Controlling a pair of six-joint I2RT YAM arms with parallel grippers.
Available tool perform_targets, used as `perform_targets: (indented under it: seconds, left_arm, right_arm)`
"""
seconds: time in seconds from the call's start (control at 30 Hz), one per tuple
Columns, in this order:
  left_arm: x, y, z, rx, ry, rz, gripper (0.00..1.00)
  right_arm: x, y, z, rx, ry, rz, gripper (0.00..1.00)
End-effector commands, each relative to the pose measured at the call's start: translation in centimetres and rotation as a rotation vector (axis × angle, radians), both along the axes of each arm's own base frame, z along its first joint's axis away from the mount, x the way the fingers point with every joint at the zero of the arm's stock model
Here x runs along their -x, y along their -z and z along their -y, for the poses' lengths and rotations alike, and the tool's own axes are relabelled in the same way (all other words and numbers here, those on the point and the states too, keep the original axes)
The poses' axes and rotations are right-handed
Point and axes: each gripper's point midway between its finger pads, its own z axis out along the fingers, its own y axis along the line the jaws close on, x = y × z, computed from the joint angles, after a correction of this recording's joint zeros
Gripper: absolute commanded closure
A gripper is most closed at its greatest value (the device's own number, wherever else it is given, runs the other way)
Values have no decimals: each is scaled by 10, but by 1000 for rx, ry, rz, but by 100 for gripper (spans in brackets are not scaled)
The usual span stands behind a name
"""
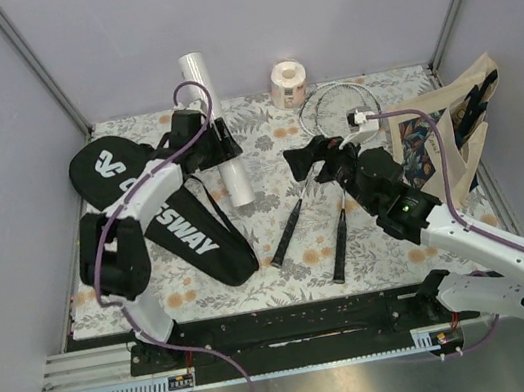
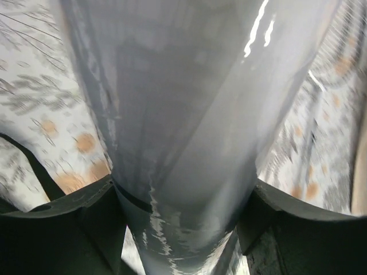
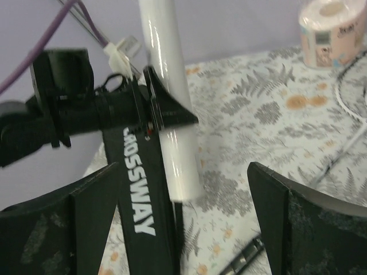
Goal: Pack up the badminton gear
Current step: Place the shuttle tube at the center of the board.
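Two robot arms reach over a table [image 1: 287,278] covered in a floral cloth, seen from above. The left gripper [image 1: 222,140] is just left of the table's middle, towards the back, clamped around a white tube [image 1: 235,175]. In the left wrist view the glossy tube fills the frame, and the two dark fingers [image 2: 63,229] press against it, one on each side. The tube is tilted: its near end sits on the cloth and its far end rises in front of the back wall.

Just left of the tube lies the long black racket bag [image 1: 158,209]. It is flat on the cloth, running from the far left towards the near middle, with white "CROSSWAY" lettering facing up.

The right gripper [image 1: 311,159] hovers near the middle of the table, its fingers [image 3: 86,229] spread wide with nothing between them. The right wrist view looks left across the table to the tube, the left gripper and the bag's lettering.

Close to this gripper lie the two rackets [image 1: 339,238], side by side on the cloth. Their black handles point towards the near edge. Their thin silver-white heads lie further back and to the right, close to a small pinkish paper roll [image 1: 287,83] at the far edge. A beige tote bag [image 1: 435,140] with a colourful print sits at the right edge of the table, near the racket heads.
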Motion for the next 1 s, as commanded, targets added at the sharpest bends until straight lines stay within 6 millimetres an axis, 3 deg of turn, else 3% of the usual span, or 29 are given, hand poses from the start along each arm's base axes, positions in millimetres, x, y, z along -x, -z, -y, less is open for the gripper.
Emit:
perform_targets:
  seconds: [0.0, 0.13, 0.2, 0.4, 0.6, 0.63, 0.8, 0.97]
  left_arm:
    - [-64, 9, -25, 12, -167, -37, 40]
    - [-95, 28, -35, 24, -215, -73, 38]
    - [-106, 40, -40, 25, -247, -96, 31]
    - [-107, 50, -41, 42, -265, -153, 12]
    - [-81, 29, -52, 56, -327, -167, 1]
    - [-71, 32, -59, 36, -348, -177, 1]
    - [-29, 10, -111, -116, -508, -131, 1]
    - [6, 35, -127, -156, -484, -190, 3]
  right_arm:
    - [2, 33, 18, 111, 61, -117, 0]
    - [3, 52, 30, 169, 102, -160, 1]
    - [3, 57, 36, 160, 132, -175, 1]
    - [10, 67, 51, 174, 174, -208, 0]
    - [18, 75, 63, 194, 193, -236, 0]
    - [21, 79, 63, 192, 190, -251, 1]
    - [39, 99, 67, 172, 161, -332, 0]
    - [56, 102, 63, 124, 78, -330, 2]
